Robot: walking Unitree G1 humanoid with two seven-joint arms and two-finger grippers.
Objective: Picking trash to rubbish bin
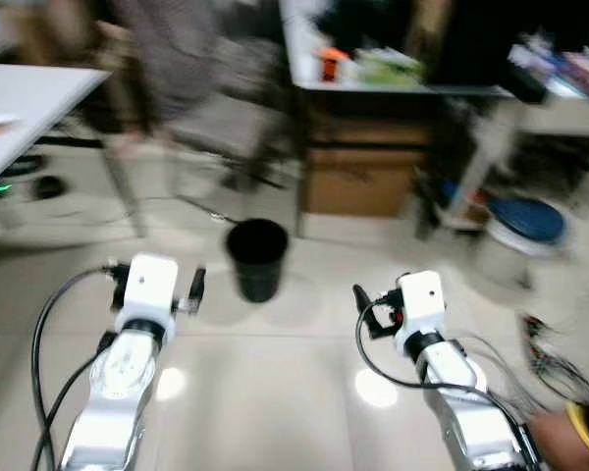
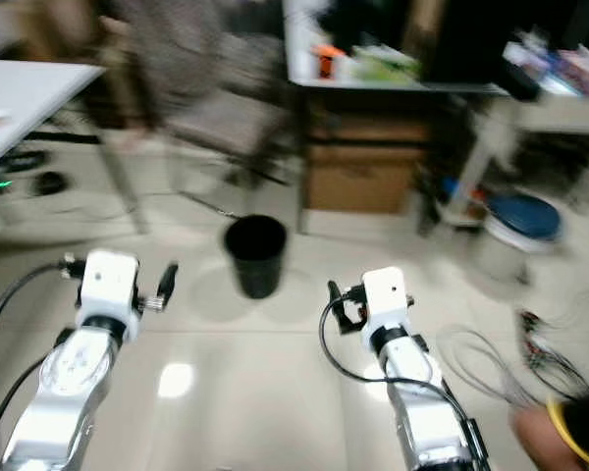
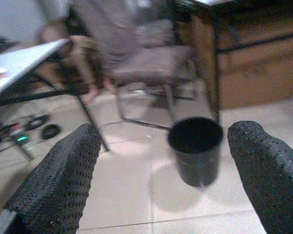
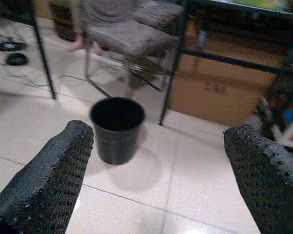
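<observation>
On the pale tiled floor, seen blurred from the head views, a round black plastic rubbish bin is set upright, ahead of and between both raised arms. The left gripper and right gripper are held above the tiles, apart from the bin. A brown cardboard box is seen under a desk behind the bin.

Left wrist view: fingers are spread wide, nothing between them; the bin is framed between them, a grey chair beyond.

Right wrist view: fingers likewise parted and empty, bin ahead.
</observation>
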